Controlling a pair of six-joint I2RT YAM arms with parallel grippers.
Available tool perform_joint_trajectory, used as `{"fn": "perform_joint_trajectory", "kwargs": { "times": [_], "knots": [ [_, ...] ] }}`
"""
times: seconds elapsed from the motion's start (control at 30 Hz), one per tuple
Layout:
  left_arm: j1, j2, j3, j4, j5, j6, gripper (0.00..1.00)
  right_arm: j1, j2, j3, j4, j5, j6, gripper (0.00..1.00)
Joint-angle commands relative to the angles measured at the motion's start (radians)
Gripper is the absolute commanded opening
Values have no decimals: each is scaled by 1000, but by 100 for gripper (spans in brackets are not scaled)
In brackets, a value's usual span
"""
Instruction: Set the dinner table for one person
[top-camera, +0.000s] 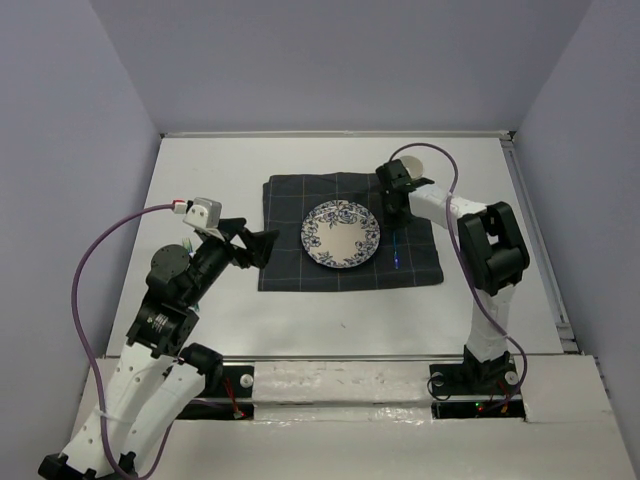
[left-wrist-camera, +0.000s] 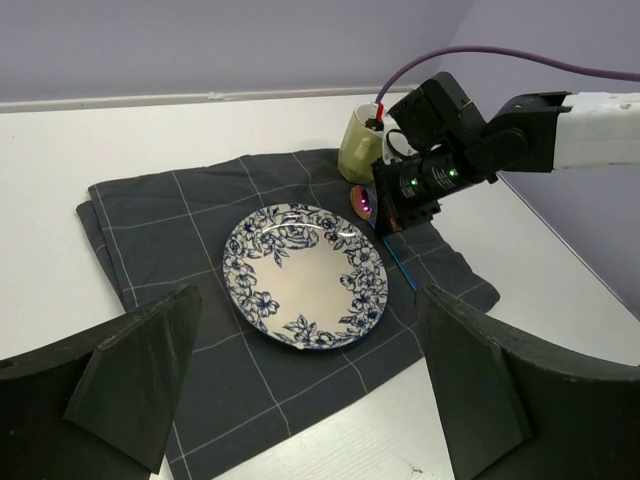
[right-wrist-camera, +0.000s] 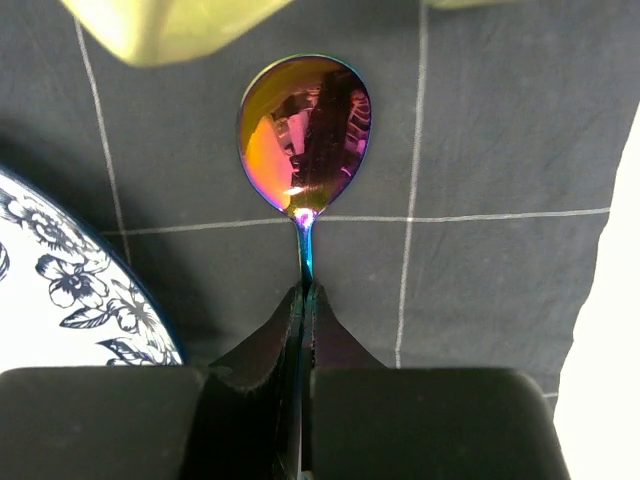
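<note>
On the white dinner table (top-camera: 210, 190) lies a dark grey checked cloth (top-camera: 300, 270). A blue-flowered plate (top-camera: 341, 234) sits on its middle, also in the left wrist view (left-wrist-camera: 305, 272). My right gripper (top-camera: 398, 212) is shut on the handle of an iridescent spoon (right-wrist-camera: 305, 135), right of the plate, bowl pointing to a pale yellow-green mug (left-wrist-camera: 360, 140). The spoon's blue handle (top-camera: 397, 250) lies along the cloth. My left gripper (top-camera: 262, 246) is open and empty, at the cloth's left edge.
The mug (top-camera: 410, 165) stands at the cloth's far right corner, just behind the right gripper. Bare white tabletop (top-camera: 340, 315) lies between the cloth and the arm bases. Lavender-grey walls close in the table on three sides.
</note>
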Motion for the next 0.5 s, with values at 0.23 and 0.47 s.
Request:
{"fn": "perform_joint_trajectory", "kwargs": {
  "times": [0.23, 0.47],
  "knots": [
    [15, 28, 6, 27, -64, -29, 99, 1, -56, -34, 81, 51, 16, 34],
    [15, 89, 24, -61, -279, -53, 99, 1, -215, -71, 90, -15, 36, 55]
  ]
}}
